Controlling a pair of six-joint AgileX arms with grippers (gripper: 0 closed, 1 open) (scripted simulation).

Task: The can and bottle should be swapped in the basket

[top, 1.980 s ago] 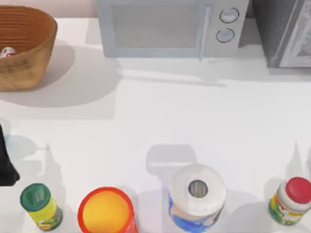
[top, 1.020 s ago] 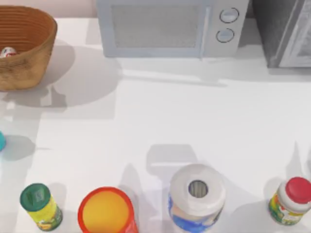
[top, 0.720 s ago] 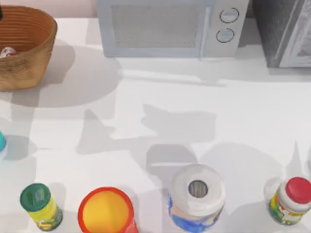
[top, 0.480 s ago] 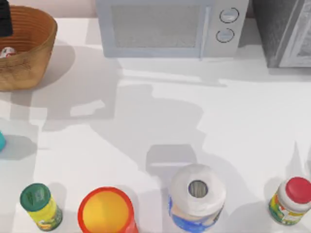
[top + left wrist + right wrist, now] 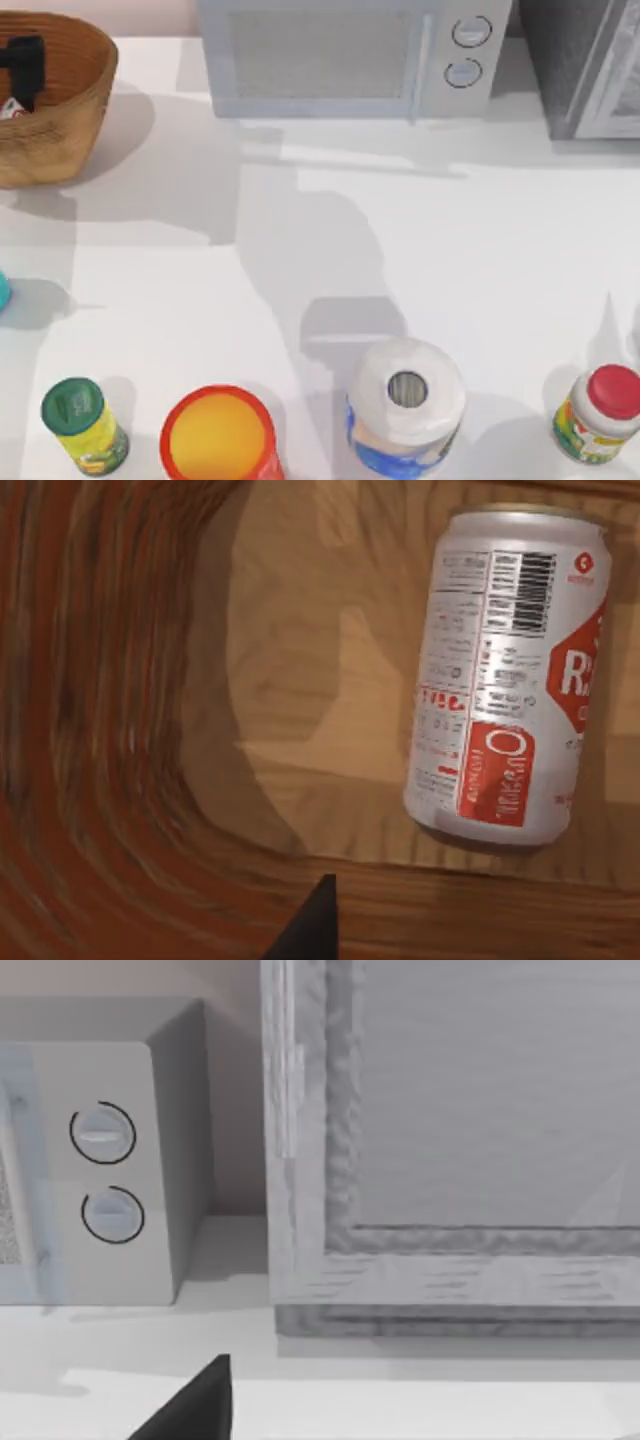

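Since half a second back the left gripper (image 5: pixel 22 70) has dropped from the basket's far rim down into the basket (image 5: pixel 70 110), so now it's hanging over the inside of it at the table's back left corner, right above the can (image 5: pixel 8 108). In the top view the can is peeking out as a white and red sliver at the picture's left edge, just under the dark gripper. The left wrist view is showing it much better: the can (image 5: pixel 510 675) is lying on its side on the basket's wooden floor, label and barcode facing up, close to the ribbed wall (image 5: pixel 90 730), with one dark fingertip (image 5: pixel 310 925) poking in near it but not touching. Can't tell how far apart the fingers are sitting, and nothing is in them as far as the views show. The bottle (image 5: pixel 3 292) is sitting outside the basket, a teal sliver at the table's left edge, well apart from it. The right arm is parked; its wrist view is looking at the microwave (image 5: pixel 100 1170) and a grey cabinet (image 5: pixel 450 1140). Along the front are standing a green-lidded jar (image 5: pixel 84 424), an orange cup (image 5: pixel 218 436), a paper roll (image 5: pixel 406 404) and a red-capped bottle (image 5: pixel 600 412).
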